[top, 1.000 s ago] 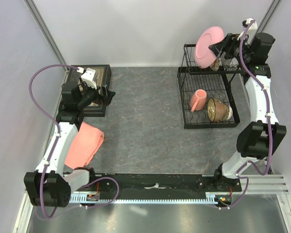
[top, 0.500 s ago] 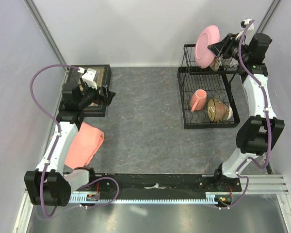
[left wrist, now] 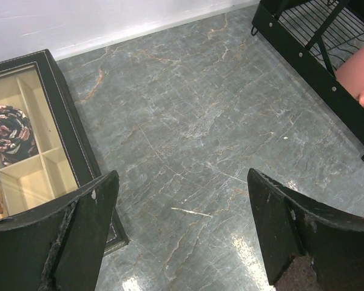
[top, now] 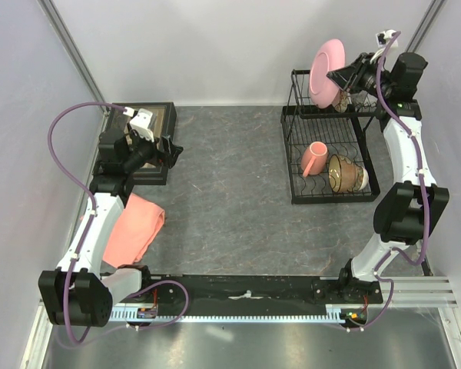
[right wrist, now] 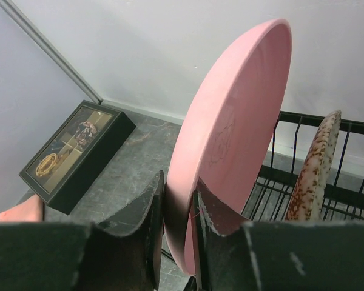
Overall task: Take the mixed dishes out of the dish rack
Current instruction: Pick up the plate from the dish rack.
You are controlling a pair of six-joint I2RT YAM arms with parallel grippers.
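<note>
Right gripper (right wrist: 178, 195) pinches the rim of the large flat pink plate (right wrist: 236, 121), which stands upright in the top tier of the black wire dish rack (top: 330, 199). I'd lift straight up, clearing the neighbouring speckled grey-beige plate (right wrist: 315, 163). Left gripper (left wrist: 182, 188) gapes wide, holding nothing.

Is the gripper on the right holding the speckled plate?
No, the right gripper pinches the large pink plate; the speckled plate stands free in the dish rack.
</note>
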